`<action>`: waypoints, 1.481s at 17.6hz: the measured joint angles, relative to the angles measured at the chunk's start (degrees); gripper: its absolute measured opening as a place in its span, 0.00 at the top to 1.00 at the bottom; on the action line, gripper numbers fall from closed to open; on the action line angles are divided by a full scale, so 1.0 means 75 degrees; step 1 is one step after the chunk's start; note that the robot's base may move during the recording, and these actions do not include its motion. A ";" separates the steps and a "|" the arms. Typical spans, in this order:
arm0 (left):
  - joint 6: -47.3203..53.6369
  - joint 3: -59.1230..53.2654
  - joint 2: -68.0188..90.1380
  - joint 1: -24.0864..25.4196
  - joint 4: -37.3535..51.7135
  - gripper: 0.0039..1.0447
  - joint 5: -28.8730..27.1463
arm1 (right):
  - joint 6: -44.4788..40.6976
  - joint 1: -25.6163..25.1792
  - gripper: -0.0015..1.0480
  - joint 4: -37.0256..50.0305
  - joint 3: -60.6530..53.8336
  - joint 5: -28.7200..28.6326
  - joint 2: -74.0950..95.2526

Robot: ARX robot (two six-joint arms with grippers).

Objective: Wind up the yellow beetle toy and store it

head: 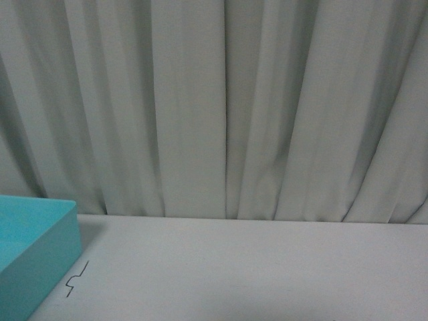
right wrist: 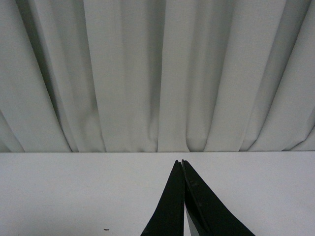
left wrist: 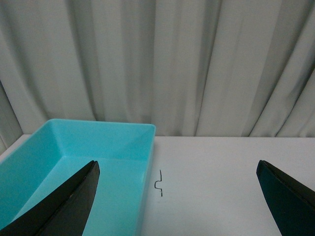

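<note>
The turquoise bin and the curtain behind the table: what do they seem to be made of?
The turquoise bin looks like moulded plastic: smooth thin walls, uniform colour, slight sheen. The curtain seems matte pale-grey fabric, hanging in soft vertical folds; its fibre cannot be told.

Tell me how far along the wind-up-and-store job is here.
Done: nothing visible. The yellow beetle toy appears in no view, and the visible part of the teal bin holds nothing. In hand: nothing; the left gripper is open by the bin, the right gripper shut and empty. Left: everything, finding, winding, storing.
</note>
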 joint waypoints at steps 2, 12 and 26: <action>0.0000 0.0000 0.0000 0.0000 0.0000 0.06 -0.0003 | 0.0000 0.0000 0.98 -0.0073 -0.0172 0.0000 -0.0262; 0.0003 0.0000 0.0000 0.0000 0.0000 0.06 -0.0003 | 0.0020 0.0000 0.98 -0.0688 -0.0877 0.0000 -0.1687; 0.0003 0.0000 0.0000 0.0000 0.0000 0.06 0.0000 | 0.0023 0.0000 0.52 -0.2416 -0.0994 0.0003 -0.3439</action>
